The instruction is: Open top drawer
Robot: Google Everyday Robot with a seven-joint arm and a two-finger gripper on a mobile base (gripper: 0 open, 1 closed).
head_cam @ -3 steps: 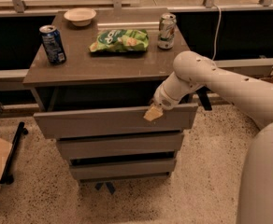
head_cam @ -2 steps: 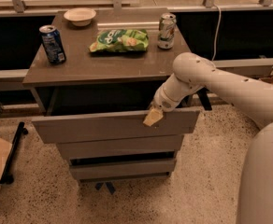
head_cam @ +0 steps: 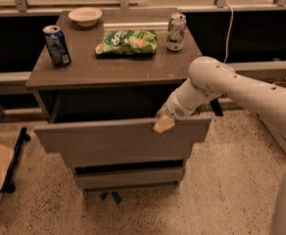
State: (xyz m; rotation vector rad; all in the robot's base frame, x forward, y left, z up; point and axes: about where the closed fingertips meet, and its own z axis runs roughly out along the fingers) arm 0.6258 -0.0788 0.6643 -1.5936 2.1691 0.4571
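The top drawer (head_cam: 108,141) sits partly pulled out at frame centre. The end effector (head_cam: 163,123) rests on its upper edge, right of middle; whether it grips cannot be told. An off-centre pull could skew and jam the drawer, or the hold could slip off.

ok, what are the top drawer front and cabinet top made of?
Top drawer: likely laminate or painted board, matte grey-brown, no visible grain; metal not ruled out. Cabinet top: similar brown laminate look, with a faint sheen near the back. Gripper sits at the drawer front's upper edge, right of centre.
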